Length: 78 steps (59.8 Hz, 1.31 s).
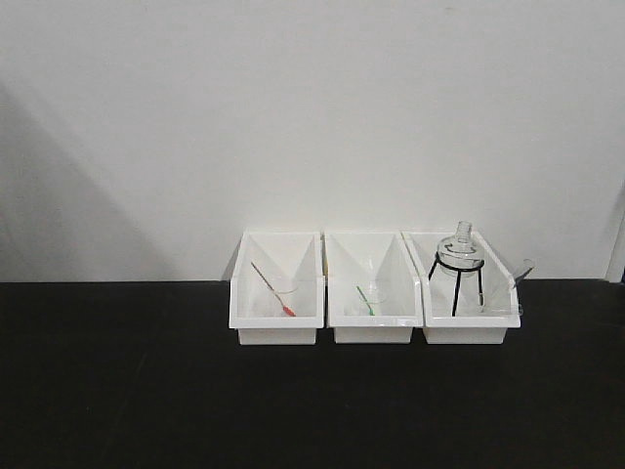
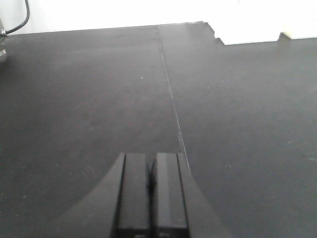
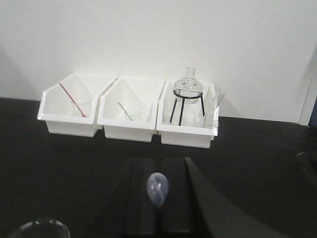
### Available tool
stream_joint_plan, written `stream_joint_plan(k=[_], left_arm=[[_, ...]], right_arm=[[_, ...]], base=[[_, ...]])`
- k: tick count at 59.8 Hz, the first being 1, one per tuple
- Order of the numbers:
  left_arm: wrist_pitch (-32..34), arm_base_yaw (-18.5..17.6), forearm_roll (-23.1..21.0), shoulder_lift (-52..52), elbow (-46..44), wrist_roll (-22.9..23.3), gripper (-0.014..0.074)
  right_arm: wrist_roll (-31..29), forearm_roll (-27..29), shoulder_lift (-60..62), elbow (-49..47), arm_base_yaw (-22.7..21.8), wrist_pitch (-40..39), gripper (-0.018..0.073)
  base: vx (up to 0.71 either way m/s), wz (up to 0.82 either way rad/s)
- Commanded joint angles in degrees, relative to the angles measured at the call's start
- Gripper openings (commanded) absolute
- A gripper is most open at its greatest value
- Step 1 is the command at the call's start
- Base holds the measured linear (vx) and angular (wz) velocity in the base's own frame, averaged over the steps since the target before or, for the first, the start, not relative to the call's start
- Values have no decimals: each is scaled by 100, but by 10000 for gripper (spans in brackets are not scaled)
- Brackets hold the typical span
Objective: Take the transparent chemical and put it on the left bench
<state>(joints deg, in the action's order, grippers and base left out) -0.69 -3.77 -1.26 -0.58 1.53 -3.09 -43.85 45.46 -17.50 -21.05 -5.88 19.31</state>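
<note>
A small clear glass beaker (image 3: 200,120) appears to stand low in the rightmost white plastic bin (image 3: 185,139), just beside the black wire tripod (image 3: 179,106) that carries the round-bottomed clear flask (image 3: 188,85). It is faint, so treat that as a best reading.

By the look of things, your right end effector already holds a small glassy thing. The beaker sits in its bin, and the wide matte black counter (image 2: 84,99) on the left shows only bare surface in the left wrist view.

Your left end effector (image 2: 150,159) has its fingers pressed together on nothing, low over that counter. Your right end effector (image 3: 158,166) looks closed too and points toward the bins from well back. A pale bluish glassy thing is held at its seam, and you cannot identify it from here. Carrying left and setting down remain.

Room inside the bin is tight: the tripod legs, the bin walls and a tilted clear glass piece (image 3: 218,96) crowd the beaker, and the white wall (image 3: 158,34) stands right behind. In front of the bins the counter lies open. Mind the curved glass rim (image 3: 37,228) near the right arm.
</note>
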Motion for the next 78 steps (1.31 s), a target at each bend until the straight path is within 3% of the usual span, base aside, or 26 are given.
stream_joint_plan(k=[1, 6, 12, 22, 30, 42, 53, 65, 78], left_arm=[[449, -10, -4, -110, 93, 45, -4], [449, -10, -4, -110, 93, 45, -4], [449, -10, -4, -110, 93, 45, -4], [449, -10, -4, -110, 93, 45, -4], [449, -10, -4, -110, 93, 45, -4], [449, -10, -4, -110, 93, 45, -4], [449, -10, -4, -110, 93, 45, -4], [449, -10, -4, -110, 93, 45, -4], [449, -10, -4, -110, 93, 45, -4]], right_arm=[[68, 880, -314, -164, -42, -750, -1], [-78, 1760, -803, -191, -42, -948, -1], [-855, 2454, -1625, -330, -42, -510, -1], [-2997, 4042, -2931, -647, -42, 1218, -1], [-4616, 5619, -3458, -696, -42, 1601, -1], [-5103, 5652, -3848, -756, -42, 2596, -1], [-5185, 5652, -4130, -756, 53, 2926, -1], [-5364, 5652, -4398, -756, 774, 2023, -1], [-6257, 5652, -4899, -756, 1270, 1752, 48]], base=[[0, 0], [0, 0], [0, 0], [0, 0], [0, 0], [0, 0], [0, 0], [0, 0], [0, 0]])
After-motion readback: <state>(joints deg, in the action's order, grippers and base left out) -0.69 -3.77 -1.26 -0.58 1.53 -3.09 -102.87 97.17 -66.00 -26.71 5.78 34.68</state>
